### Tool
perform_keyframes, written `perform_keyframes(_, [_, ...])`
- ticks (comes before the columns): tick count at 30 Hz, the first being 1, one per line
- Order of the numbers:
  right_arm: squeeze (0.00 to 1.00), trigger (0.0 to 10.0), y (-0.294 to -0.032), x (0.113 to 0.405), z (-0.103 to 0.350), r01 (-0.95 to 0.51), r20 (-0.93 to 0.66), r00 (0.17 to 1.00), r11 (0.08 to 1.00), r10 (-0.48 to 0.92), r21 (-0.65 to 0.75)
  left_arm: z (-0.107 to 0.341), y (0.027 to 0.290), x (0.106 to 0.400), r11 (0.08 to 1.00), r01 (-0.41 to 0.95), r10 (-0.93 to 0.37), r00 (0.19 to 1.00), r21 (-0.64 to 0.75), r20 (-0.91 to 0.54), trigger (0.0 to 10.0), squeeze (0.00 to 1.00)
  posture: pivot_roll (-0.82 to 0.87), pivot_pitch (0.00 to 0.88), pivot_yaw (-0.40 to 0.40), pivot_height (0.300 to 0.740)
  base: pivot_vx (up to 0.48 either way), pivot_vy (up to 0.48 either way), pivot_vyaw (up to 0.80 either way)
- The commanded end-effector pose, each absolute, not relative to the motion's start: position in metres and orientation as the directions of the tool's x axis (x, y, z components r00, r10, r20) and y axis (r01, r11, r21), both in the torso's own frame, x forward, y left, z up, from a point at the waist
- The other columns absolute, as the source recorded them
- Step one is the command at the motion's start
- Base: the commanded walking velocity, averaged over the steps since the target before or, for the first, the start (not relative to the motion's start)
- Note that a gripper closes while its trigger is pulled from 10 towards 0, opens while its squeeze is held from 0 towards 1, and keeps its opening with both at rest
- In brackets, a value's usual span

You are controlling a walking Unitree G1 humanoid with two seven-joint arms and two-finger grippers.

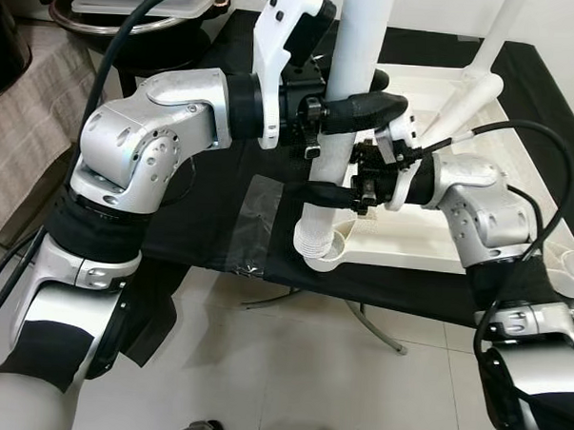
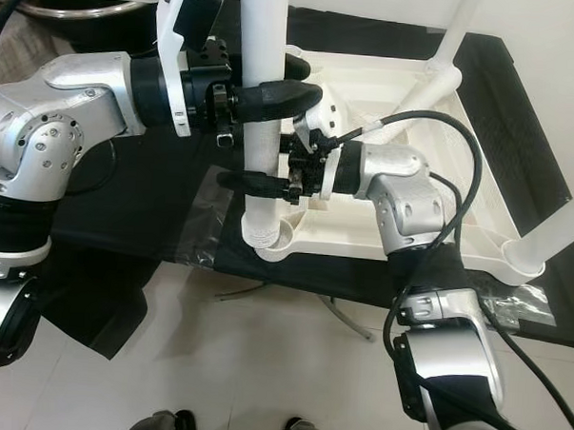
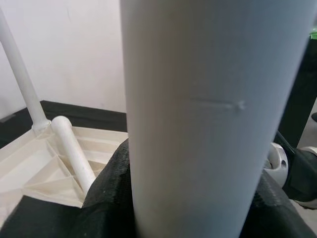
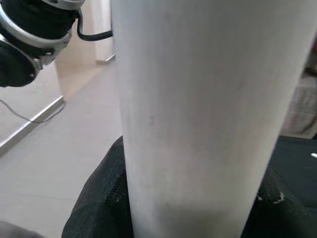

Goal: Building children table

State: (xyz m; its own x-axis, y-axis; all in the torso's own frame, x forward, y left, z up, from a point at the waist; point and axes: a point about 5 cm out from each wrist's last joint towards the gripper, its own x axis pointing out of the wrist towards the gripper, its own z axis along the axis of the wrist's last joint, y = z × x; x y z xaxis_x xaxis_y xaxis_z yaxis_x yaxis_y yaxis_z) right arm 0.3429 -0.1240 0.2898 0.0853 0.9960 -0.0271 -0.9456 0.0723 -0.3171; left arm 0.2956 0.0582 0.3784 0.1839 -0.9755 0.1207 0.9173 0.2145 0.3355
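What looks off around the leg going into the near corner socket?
The white leg held by the left gripper and right gripper leans slightly; its threaded end sits beside the corner socket of the upturned tabletop, not in it.

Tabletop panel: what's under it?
The upside-down white tabletop panel lies on a black cloth that covers a low folding stand, whose metal legs show below the edge. The stand's top is hidden. Both grippers clamp the near leg at its corner socket.

Both tools crowd the near-left leg: left tool clamped above, right tool below. Two more legs stand far and right. A loose leg lies across the tabletop's middle.
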Motion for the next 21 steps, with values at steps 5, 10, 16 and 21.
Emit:
perform_keyframes(5, [0.0, 0.0, -0.115, 0.34, 0.288, -0.947, -0.052, 0.016, -0.002, 0.999, -0.321, 0.378, 0.051, 0.28, 0.116, 0.933, -0.991, 0.085, 0.34, 0.103, 0.0, 0.0, -0.01, 0.19, 0.022, 0.74, 0.0, 0.0, 0.0])
perform_keyframes(10, [0.0, 0.0, -0.117, 0.338, 0.289, -0.951, -0.036, -0.025, -0.035, 0.999, -0.309, 0.384, 0.05, 0.273, 0.084, 0.93, -0.99, 0.038, 0.357, 0.135, 0.0, 0.0, -0.01, 0.183, 0.024, 0.74, 0.0, 0.0, 0.0])
perform_keyframes(16, [0.0, 0.0, -0.118, 0.336, 0.296, -0.945, 0.027, -0.001, 0.008, 1.0, -0.328, 0.395, 0.06, 0.265, 0.098, 0.932, -0.976, 0.021, 0.349, 0.217, 10.0, 1.0, -0.01, 0.182, 0.022, 0.74, 0.0, 0.0, 0.0])
perform_keyframes(21, [0.0, 0.0, -0.125, 0.341, 0.302, -0.938, 0.08, 0.078, 0.1, 0.994, -0.332, 0.407, 0.079, 0.257, 0.137, 0.927, -0.962, 0.04, 0.349, 0.27, 10.0, 1.0, -0.02, 0.189, 0.025, 0.74, 0.0, 0.0, 0.0])
